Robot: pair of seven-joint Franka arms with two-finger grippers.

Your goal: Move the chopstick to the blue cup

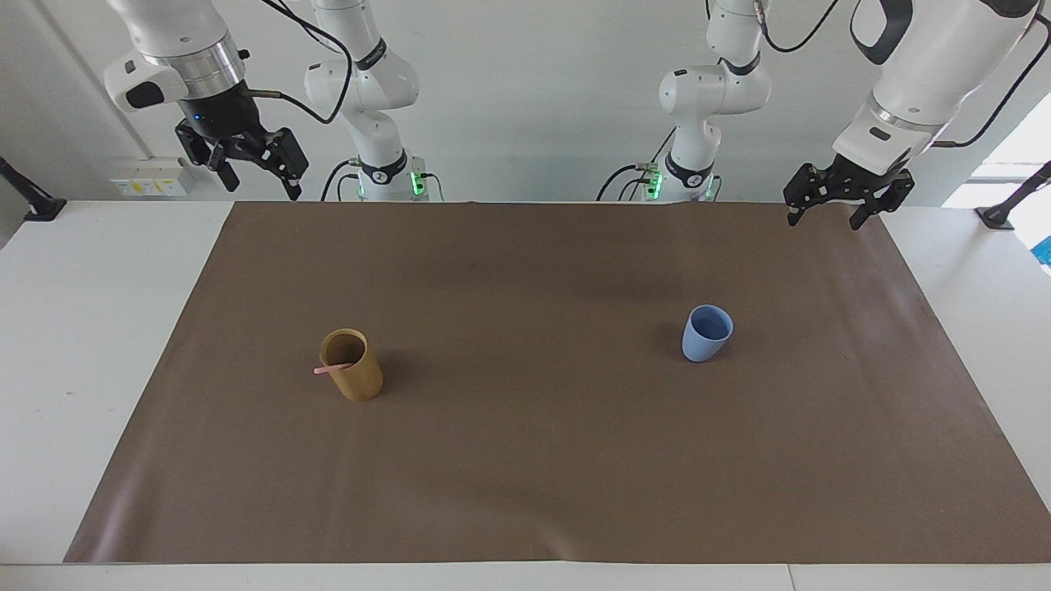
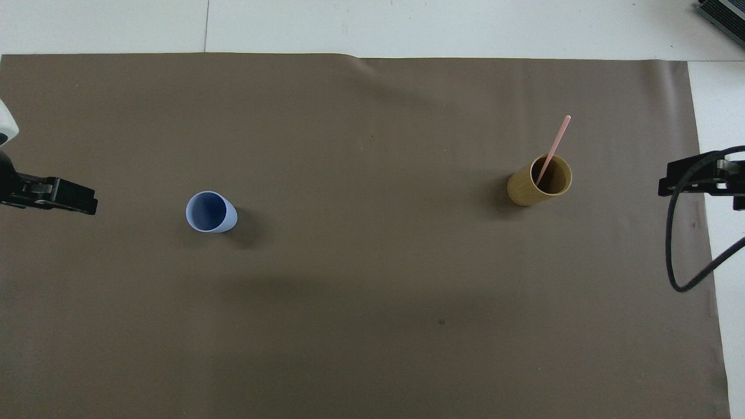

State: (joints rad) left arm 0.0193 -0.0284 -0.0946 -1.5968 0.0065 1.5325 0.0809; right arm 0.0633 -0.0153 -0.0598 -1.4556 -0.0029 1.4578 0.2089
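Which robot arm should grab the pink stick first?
Probably the right arm. The chopstick stands in the tan holder toward the right arm's end of the table, so the right claw, raised and open, has the shorter reach. The left claw waits, open, nearer the blue cup.

A tan-brown cylindrical holder [image 1: 353, 366] stands upright on a brown mat [image 1: 525, 476], toward the right arm's end of the table, well apart from either hand and nearest the right one. The mat covers most of the white table [image 1: 74, 328], whose bare surface shows along the edges at both ends; each hand hangs near one end of the mat. In the overhead view the holder [image 2: 532, 187] has an open, dark-shadowed mouth, and a faint crease marks the mat's edge farthest from the robots.
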